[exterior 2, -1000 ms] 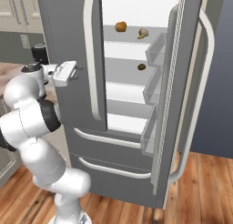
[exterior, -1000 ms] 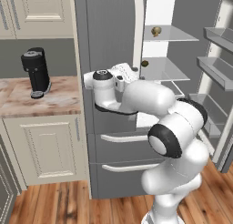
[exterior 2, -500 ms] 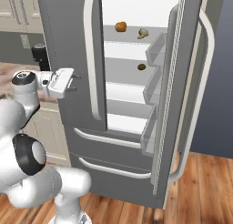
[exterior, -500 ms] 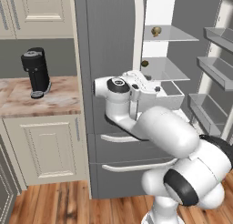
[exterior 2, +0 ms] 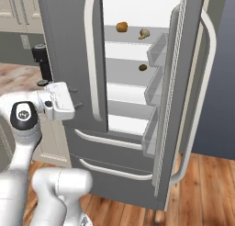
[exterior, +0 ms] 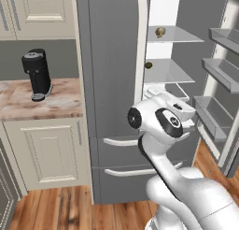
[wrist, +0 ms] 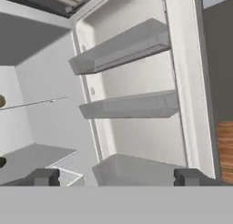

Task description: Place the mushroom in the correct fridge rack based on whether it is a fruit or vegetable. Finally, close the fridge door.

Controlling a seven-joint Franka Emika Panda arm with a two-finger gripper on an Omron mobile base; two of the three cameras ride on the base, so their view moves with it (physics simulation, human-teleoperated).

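The small tan mushroom [exterior 2: 144, 33] lies on the fridge rack [exterior 2: 131, 40], the top glass shelf, right of a smooth orange-brown item [exterior 2: 121, 26]. From the left base view the mushroom [exterior: 160, 32] shows on the same fridge rack [exterior: 182, 36]. My gripper [exterior 2: 76, 98] hangs in front of the shut left door, well below and left of the mushroom. It is open and holds nothing. In the hand view the gripper [wrist: 116, 177] has its fingertips [wrist: 43, 176] spread wide and faces the open fridge door [wrist: 136, 104] with its bins.
A small dark ball [exterior 2: 142, 67] sits on the second shelf. The right fridge door [exterior 2: 183, 82] stands wide open with three bins. A black coffee machine [exterior: 37, 74] stands on the marbled counter [exterior: 60, 103] at the left. My own arm bulks low in front of the fridge.
The arm has swung and folded closer to the cameras, carrying the hand down and to the right in front of the left door. The gripper has stayed open. The items on the shelves have not moved.
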